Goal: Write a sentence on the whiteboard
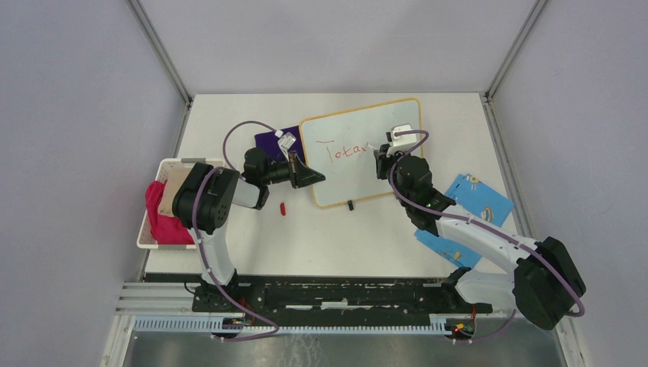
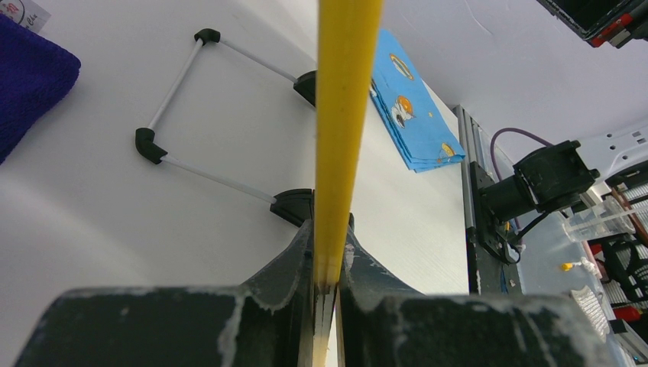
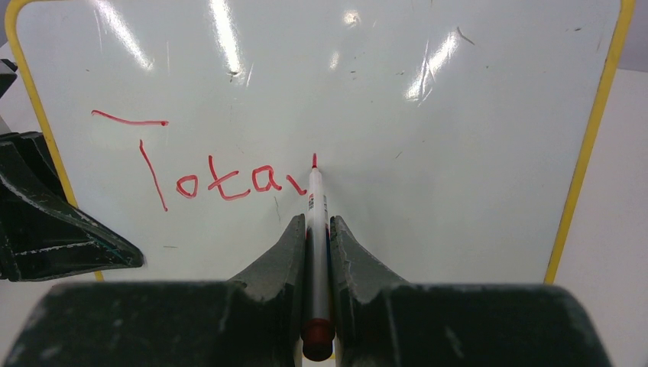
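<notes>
While the right gripper (image 3: 313, 223) is clamping the red marker (image 3: 315, 197) between closed jaws, with the tip touching the whiteboard (image 3: 474, 138) just past the last red stroke, the main danger, in my judgement, is lying in the pressure. Too hard a push could be rocking the board back or twisting the pen in the jaws, and too light a touch could be leaving gaps in the sentence (image 3: 214, 180), which is reading only "Tota" plus a half-made letter in the board's left half. The left gripper (image 2: 330, 238) is pinching the board's yellow frame (image 2: 344, 115) shut at its left edge. If that narrow hold is slipping while the pen is dragging rightward, the board may be swinging and smearing the wet ink. Running short of room for the remaining words is a lesser worry. Counting from the near edge outward, two arms are working with two grippers, two blue patterned sheets (image 1: 477, 200) are lying at the right, one red marker cap (image 1: 283, 208) is lying loose beside the board, and one white basket (image 1: 147, 229) is holding a pink and a beige cloth. One whiteboard is resting mid-table on two black feet (image 2: 294, 205), and one purple cloth (image 1: 269, 140) is lying beyond it.
</notes>
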You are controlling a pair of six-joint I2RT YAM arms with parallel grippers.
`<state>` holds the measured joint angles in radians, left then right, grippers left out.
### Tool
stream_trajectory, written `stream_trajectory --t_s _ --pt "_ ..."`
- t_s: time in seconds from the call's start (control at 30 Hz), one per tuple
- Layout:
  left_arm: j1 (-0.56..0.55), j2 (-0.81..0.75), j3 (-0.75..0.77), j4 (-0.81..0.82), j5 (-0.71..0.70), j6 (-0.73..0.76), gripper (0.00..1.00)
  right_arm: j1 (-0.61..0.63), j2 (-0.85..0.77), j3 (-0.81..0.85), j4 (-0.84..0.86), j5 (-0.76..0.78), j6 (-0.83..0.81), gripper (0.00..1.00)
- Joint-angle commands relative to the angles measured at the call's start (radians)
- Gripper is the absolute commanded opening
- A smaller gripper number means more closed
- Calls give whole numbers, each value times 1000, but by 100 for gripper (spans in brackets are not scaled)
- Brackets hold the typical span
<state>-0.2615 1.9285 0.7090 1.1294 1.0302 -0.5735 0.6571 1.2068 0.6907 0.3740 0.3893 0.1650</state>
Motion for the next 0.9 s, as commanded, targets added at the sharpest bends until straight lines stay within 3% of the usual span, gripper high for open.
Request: stream_trajectory --t_s 0.0,0.87 --pt "-5 -4 10 -83 -41 70 2 -3 -25 -36 18 -10 20 0" --pt "-10 -9 13 -112 -43 88 2 18 -6 -37 9 -167 78 0"
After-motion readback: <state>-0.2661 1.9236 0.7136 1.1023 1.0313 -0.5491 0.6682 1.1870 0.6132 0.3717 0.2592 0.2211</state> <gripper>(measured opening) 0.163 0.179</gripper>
